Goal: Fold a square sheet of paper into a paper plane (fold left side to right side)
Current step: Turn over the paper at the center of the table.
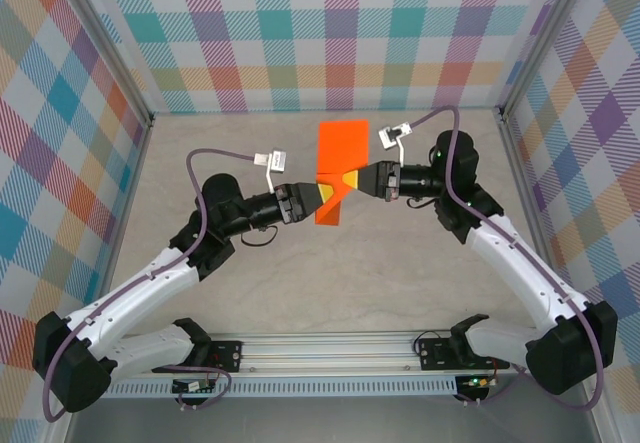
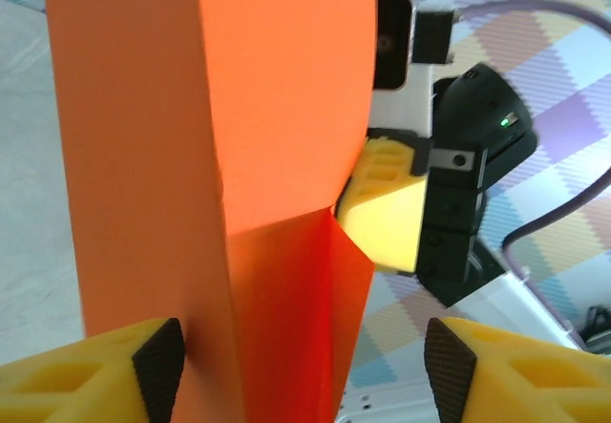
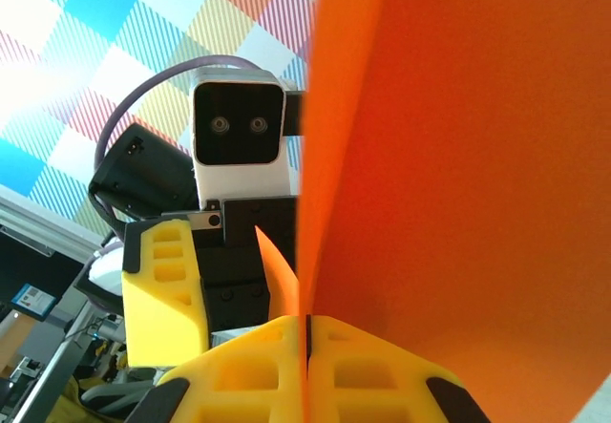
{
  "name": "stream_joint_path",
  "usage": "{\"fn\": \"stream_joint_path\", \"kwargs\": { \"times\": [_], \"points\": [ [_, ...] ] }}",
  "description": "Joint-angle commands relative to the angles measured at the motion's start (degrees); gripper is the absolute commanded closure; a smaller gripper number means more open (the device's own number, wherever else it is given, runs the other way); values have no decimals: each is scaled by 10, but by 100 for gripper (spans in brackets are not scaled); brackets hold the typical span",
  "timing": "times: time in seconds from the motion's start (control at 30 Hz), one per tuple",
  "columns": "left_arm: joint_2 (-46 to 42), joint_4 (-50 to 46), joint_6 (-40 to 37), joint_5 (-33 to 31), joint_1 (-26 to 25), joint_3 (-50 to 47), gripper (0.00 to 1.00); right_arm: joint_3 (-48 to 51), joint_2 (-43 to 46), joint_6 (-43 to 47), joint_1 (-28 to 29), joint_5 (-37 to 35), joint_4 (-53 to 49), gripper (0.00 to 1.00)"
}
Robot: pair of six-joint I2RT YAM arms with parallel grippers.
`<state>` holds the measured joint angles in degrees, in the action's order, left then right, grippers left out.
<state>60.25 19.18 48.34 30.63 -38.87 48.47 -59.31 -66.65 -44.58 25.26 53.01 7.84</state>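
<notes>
Bright even light, blurred close-ups

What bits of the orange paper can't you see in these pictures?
1. Top view: the left gripper and right gripper cover the middle of the square sheet of paper; a crease still shows across it.
2. Left wrist view: the paper runs off the top and bottom edges.
3. Right wrist view: the paper runs off the top and right edges.

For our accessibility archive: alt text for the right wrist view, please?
The yellow-fingered right gripper is shut on a thin bright orange paper sheet rising across the picture's right half. Left of it, the other arm's white camera housing faces the lens.
</notes>
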Motion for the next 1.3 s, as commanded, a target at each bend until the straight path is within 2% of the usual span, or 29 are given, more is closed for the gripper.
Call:
{"fn": "stream_joint_path", "kwargs": {
  "times": [0.0, 0.2, 0.33, 0.4, 0.5, 0.6, 0.67, 0.77, 0.87, 0.93, 1.0, 1.07, 1.1, 1.17, 1.27],
  "points": [
    [-7, 52, 10, 5, -2, -15, 43, 9, 20, -29, 4, 2, 41, 100],
    [-8, 43, 5, 1, -4, -16, 62, 6, 23, -30, 4, -6, 23, 100],
    [-12, 38, 5, -5, -5, -19, 73, 4, 26, -21, 3, -14, 1, 91],
    [-12, 32, 2, -9, -5, -21, 78, 2, 29, -14, 3, -19, -16, 81],
    [-16, 5, -11, -20, -6, -21, 82, -10, 39, 28, 2, -43, -84, 61],
    [-29, -76, -58, -53, -7, -13, 87, -38, 55, 104, 2, -116, -232, 37],
    [-44, -181, -117, -121, -14, 4, 93, -61, 66, 154, 2, -220, -352, 23],
    [-57, -340, -194, -262, -43, 36, 100, -74, 77, 191, 0, -400, -501, 10],
    [-37, -475, -237, -426, -99, 70, 100, -57, 90, 196, -2, -546, -580, 0],
    [0, -545, -239, -533, -144, 96, 100, -35, 107, 196, -1, -601, -595, 0],
    [50, -611, -212, -629, -186, 125, 100, -15, 128, 186, -3, -643, -602, 0],
    [129, -703, -127, -733, -219, 170, 100, 1, 146, 173, -4, -687, -613, 0],
    [164, -741, -92, -763, -230, 190, 100, 7, 152, 170, -5, -700, -616, 0],
    [252, -820, -19, -812, -252, 244, 100, 20, 166, 161, -4, -719, -621, 0],
    [367, -877, 35, -832, -265, 310, 100, 37, 182, 150, -4, -727, -622, 0]
  ]
}}
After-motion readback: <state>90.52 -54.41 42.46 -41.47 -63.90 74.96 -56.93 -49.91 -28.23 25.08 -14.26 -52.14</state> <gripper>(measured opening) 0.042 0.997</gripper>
